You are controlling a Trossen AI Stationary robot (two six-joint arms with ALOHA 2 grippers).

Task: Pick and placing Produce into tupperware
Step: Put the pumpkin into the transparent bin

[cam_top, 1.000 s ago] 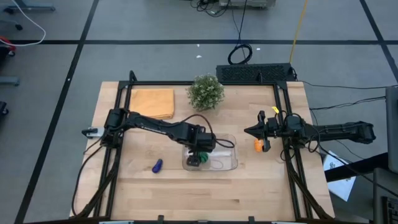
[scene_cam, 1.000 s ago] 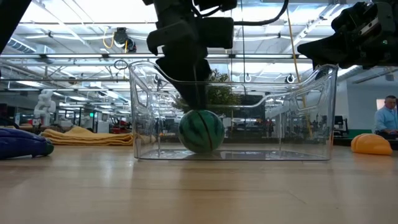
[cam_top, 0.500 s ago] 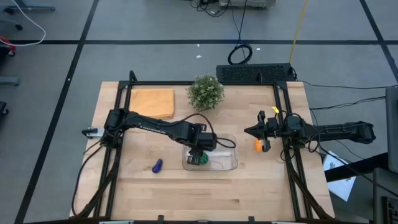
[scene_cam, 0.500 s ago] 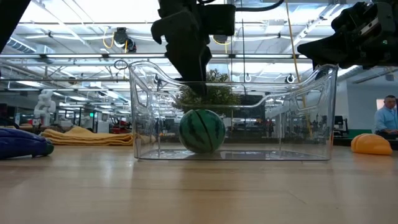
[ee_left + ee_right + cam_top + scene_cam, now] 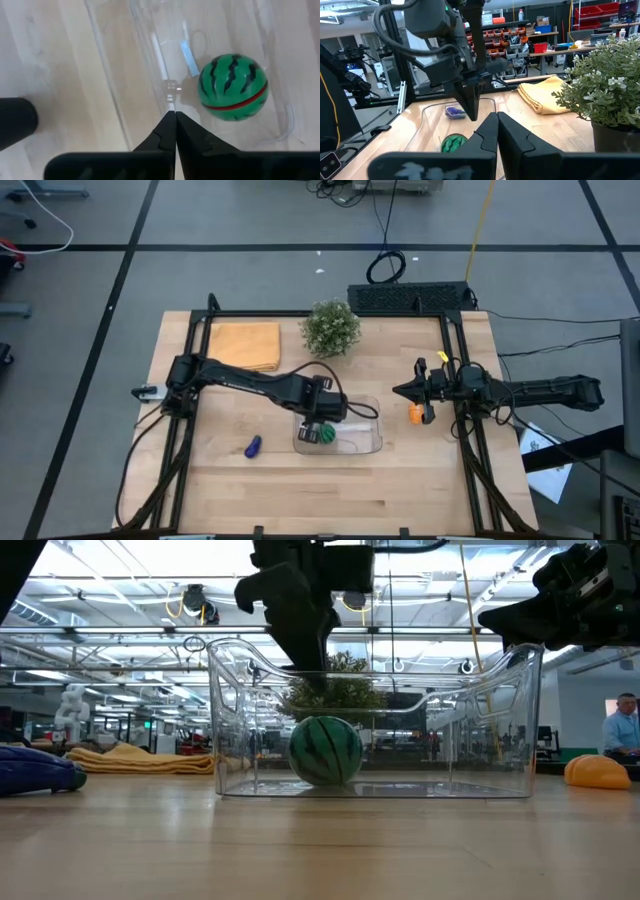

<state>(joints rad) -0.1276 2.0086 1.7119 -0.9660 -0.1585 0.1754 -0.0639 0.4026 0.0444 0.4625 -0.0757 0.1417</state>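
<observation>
The clear tupperware (image 5: 362, 444) stands on the wooden table near its middle. The green striped ball (image 5: 325, 435) rests on the floor of its left part, also seen in the left wrist view (image 5: 232, 87). My left gripper (image 5: 173, 115) hangs shut and empty above the tupperware, just beside and above the ball (image 5: 325, 750). The purple piece (image 5: 253, 446) lies on the table left of the tupperware, the orange piece (image 5: 415, 414) to its right. My right gripper (image 5: 400, 391) is shut and empty, level above the table beside the orange piece.
A bushy potted plant (image 5: 331, 328) stands at the far middle, a folded yellow-orange cloth (image 5: 245, 345) lies at the far left, and a black box (image 5: 410, 298) sits at the far edge. Bare wood lies along the near edge.
My left gripper has risen a little above the green ball and shut its fingers. The ball stays where it was on the tupperware's floor.
</observation>
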